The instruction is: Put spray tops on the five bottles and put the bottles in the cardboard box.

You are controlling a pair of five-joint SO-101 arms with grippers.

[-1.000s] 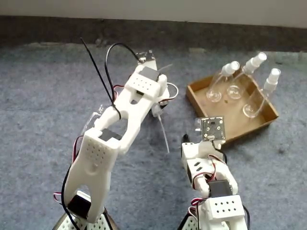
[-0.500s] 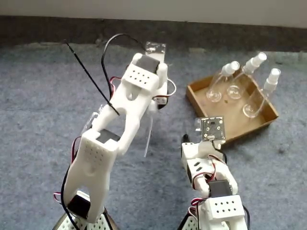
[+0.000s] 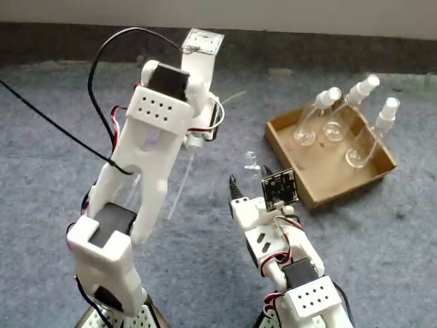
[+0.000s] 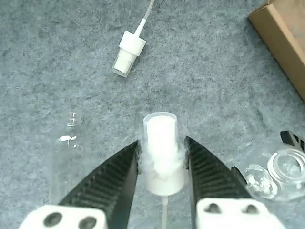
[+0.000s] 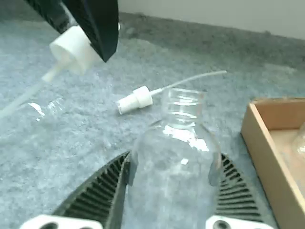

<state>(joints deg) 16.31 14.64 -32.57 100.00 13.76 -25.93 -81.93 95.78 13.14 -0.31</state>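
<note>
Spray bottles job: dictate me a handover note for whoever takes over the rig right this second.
Left pincer: shut on a spray top, held above the carpet, tube hanging down.
Right pincer: shut on an open bottle, upright, no top on it.
On the carpet: a second spray top and an uncapped bottle lying on its side.
Done: three capped bottles stand in the cardboard box.
Left: fit the held top on the held bottle, cap the last bottle, box both.
</note>
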